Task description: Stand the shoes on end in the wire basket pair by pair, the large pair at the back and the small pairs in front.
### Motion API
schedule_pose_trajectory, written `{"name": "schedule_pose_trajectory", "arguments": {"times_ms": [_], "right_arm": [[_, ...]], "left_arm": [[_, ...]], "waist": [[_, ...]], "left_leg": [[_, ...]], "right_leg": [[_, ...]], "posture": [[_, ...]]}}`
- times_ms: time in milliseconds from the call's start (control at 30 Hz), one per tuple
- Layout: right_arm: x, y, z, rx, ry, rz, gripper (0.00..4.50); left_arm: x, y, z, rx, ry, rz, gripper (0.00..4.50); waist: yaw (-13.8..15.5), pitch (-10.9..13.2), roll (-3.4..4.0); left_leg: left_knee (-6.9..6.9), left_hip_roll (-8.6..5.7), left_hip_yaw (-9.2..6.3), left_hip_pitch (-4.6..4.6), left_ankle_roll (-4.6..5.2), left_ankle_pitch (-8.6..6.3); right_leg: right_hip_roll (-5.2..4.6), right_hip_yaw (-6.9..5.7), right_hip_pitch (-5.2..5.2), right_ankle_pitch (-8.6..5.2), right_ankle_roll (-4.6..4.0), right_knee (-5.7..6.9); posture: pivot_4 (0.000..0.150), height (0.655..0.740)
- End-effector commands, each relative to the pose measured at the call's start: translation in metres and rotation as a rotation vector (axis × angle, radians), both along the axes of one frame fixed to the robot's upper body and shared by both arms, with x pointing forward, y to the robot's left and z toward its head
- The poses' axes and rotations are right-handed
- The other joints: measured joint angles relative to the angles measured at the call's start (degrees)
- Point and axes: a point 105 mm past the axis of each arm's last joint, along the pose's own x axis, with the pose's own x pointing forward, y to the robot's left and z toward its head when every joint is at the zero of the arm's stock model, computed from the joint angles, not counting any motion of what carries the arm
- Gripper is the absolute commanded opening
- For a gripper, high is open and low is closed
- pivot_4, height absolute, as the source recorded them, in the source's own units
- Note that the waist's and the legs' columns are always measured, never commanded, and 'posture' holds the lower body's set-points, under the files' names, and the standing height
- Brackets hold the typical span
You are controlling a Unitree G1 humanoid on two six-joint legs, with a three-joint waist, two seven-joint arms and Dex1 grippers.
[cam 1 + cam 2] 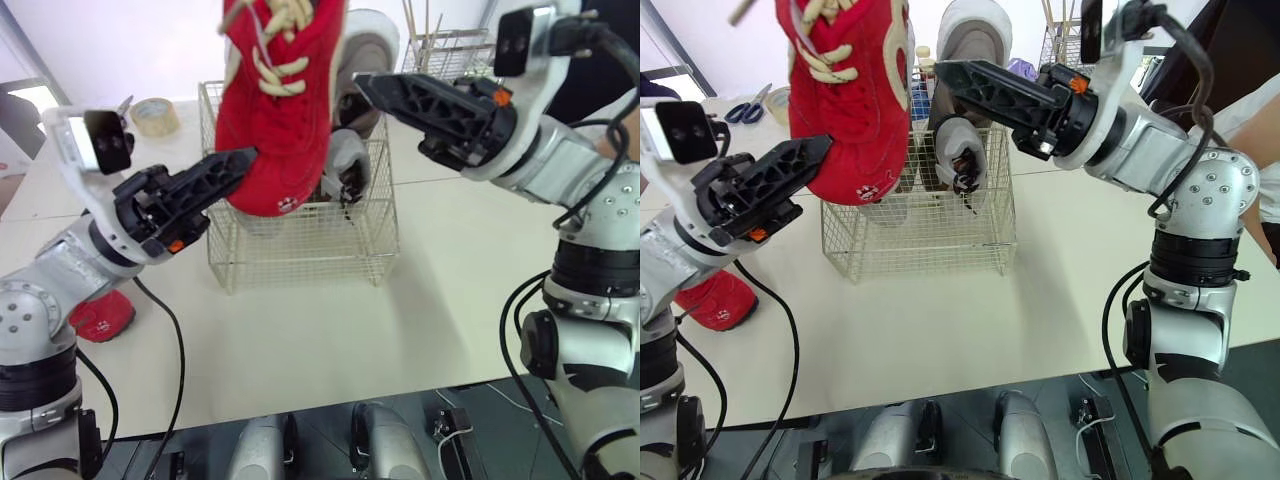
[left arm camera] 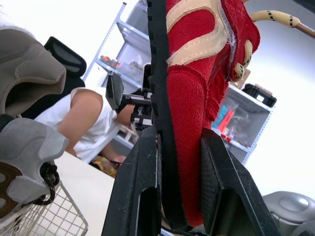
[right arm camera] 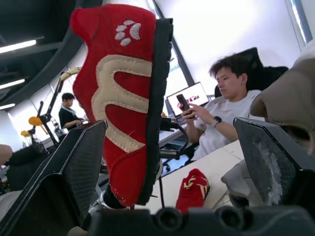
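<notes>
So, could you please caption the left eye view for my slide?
Left gripper holds a red shoe on end over the basket.

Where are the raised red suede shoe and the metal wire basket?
Raised red suede shoe [image 1: 283, 135], left eye view, red upper.
Metal wire basket [image 1: 300, 252], left eye view, front wall.

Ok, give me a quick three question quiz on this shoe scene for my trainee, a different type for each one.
1. True or false: the left pincer is shut on the red shoe.
2. Fill in: the shoes standing in the wire basket are ____ in colour.
3. Where does the second red shoe lie? A: on top of the basket; B: on the table beside the robot's left arm; C: on the floor.
Key: 1 true; 2 grey; 3 B.
</notes>
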Motion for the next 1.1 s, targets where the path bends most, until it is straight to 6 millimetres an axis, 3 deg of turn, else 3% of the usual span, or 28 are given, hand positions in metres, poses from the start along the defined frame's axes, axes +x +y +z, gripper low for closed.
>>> {"name": "schedule_pose_trajectory", "arguments": {"times_ms": [33,467,567,667,700,800,867,967,1033,1100], "right_arm": [[-0.013,0.004,0.013,0.044,-0.045,0.021,4.44],[-0.024,0.019,0.013,0.064,-0.045,0.105,4.44],[-0.020,0.023,0.010,0.042,-0.051,0.082,3.69],[-0.021,0.023,0.011,0.043,-0.059,0.083,2.15],[-0.022,0.023,0.011,0.044,-0.062,0.086,1.87],[-0.025,0.021,0.016,0.059,-0.097,0.094,0.43],[-0.026,0.016,0.021,0.075,-0.150,0.078,0.23],[-0.020,-0.004,0.032,0.113,-0.324,-0.046,0.19],[-0.015,-0.013,0.027,0.040,-0.404,-0.077,0.19],[-0.010,-0.020,0.021,-0.035,-0.436,-0.056,0.19]], "left_arm": [[-0.001,-0.004,0.005,-0.003,-0.046,-0.014,0.71],[0.008,-0.014,-0.005,0.015,-0.037,0.009,0.71],[0.008,-0.015,-0.007,0.031,-0.035,0.012,0.71],[0.008,-0.015,-0.008,0.034,-0.037,0.015,0.71],[0.008,-0.016,-0.008,0.037,-0.037,0.017,0.71],[0.009,-0.015,-0.008,0.051,-0.038,0.029,0.71],[0.009,-0.013,-0.009,0.066,-0.035,0.039,0.71],[0.005,-0.003,-0.009,0.148,-0.053,0.084,1.69],[0.002,0.006,-0.017,0.272,-0.069,0.143,2.65],[-0.003,0.015,-0.027,0.399,-0.067,0.174,2.65]], "waist": [[0.18,0.00,0.00],[0.26,0.00,-0.01],[0.22,0.00,-0.01],[0.23,0.00,-0.01],[0.24,0.00,-0.01],[0.24,0.00,-0.01],[0.23,0.00,-0.01],[0.19,0.00,-0.01],[0.22,0.01,0.00],[0.08,0.01,0.00]], "left_leg": [[0.00,0.00,0.00,0.00,0.00,0.00],[0.00,0.04,-0.02,0.01,0.00,0.00],[0.00,0.04,-0.02,0.01,0.00,0.00],[0.00,0.04,-0.02,0.01,0.00,0.00],[0.00,0.04,-0.02,0.01,0.00,0.00],[0.00,0.04,-0.03,0.01,0.00,0.00],[-0.01,0.04,-0.03,0.01,0.01,0.00],[-0.01,0.04,-0.02,0.01,0.01,-0.01],[-0.02,0.04,-0.02,-0.01,0.02,-0.01],[-0.06,0.04,0.00,-0.02,0.06,-0.04]], "right_leg": [[0.00,0.00,0.00,0.00,0.00,0.00],[0.04,-0.01,0.01,0.00,0.00,0.00],[0.03,0.00,0.01,0.00,0.00,-0.01],[0.04,0.00,0.01,0.00,0.00,-0.01],[0.04,0.00,0.01,0.00,0.00,-0.01],[0.04,0.00,0.01,0.00,0.00,-0.02],[0.03,0.00,0.01,0.00,0.00,-0.03],[0.04,0.00,-0.01,0.00,0.01,-0.04],[0.04,0.00,-0.04,-0.01,0.01,-0.06],[0.05,-0.01,-0.04,-0.01,0.02,-0.14]], "posture": [[0.150,0.7400],[0.150,0.7400],[0.150,0.7400],[0.150,0.7400],[0.150,0.7400],[0.150,0.7400],[0.150,0.7400],[0.150,0.7400],[0.150,0.7400],[0.150,0.7400]]}}
